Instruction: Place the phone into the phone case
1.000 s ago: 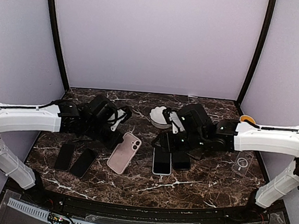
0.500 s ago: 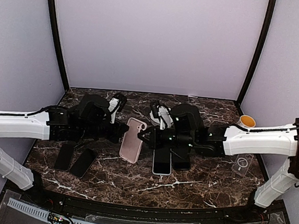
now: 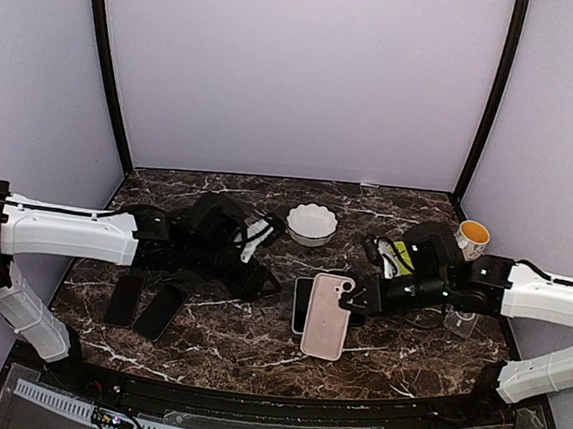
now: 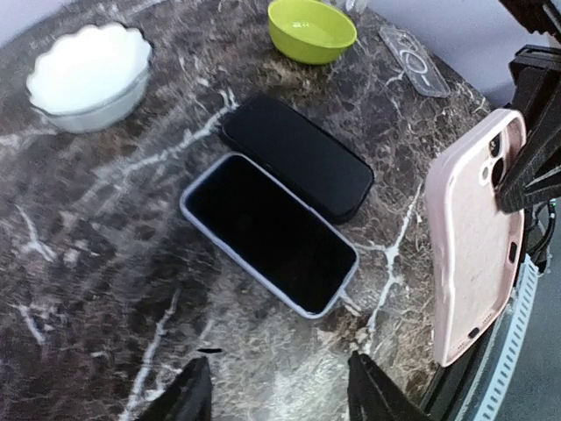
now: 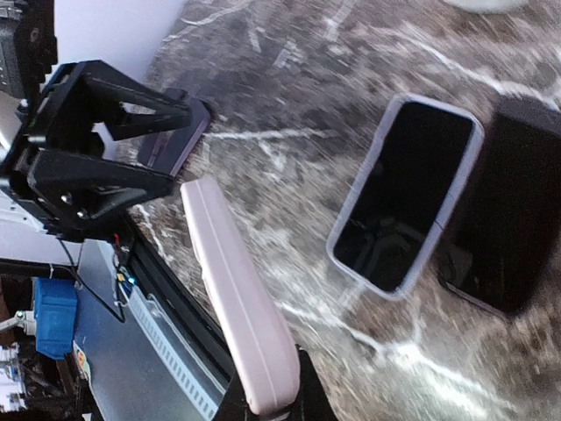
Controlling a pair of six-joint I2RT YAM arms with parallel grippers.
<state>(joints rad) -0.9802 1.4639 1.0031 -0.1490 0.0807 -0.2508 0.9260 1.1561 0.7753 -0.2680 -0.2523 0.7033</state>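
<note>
This is a robot test booth in a lab: plain lilac panels (image 3: pixel 299 75) and black struts (image 3: pixel 109 68) enclose a marble-patterned counter (image 3: pixel 255 347), with white arms (image 3: pixel 64 235) bolted at its near edge.

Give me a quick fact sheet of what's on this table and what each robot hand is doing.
pink case: gripped at one edge by the right gripper, raised and tilted
left gripper: open, holding nothing, above the table
grey-edged phone: lying flat, screen up, not yet in the case
black slab: right beside that phone; phone or case, cannot tell
bowls: white bowl, green bowl
clear case: flat, near the green bowl
</note>
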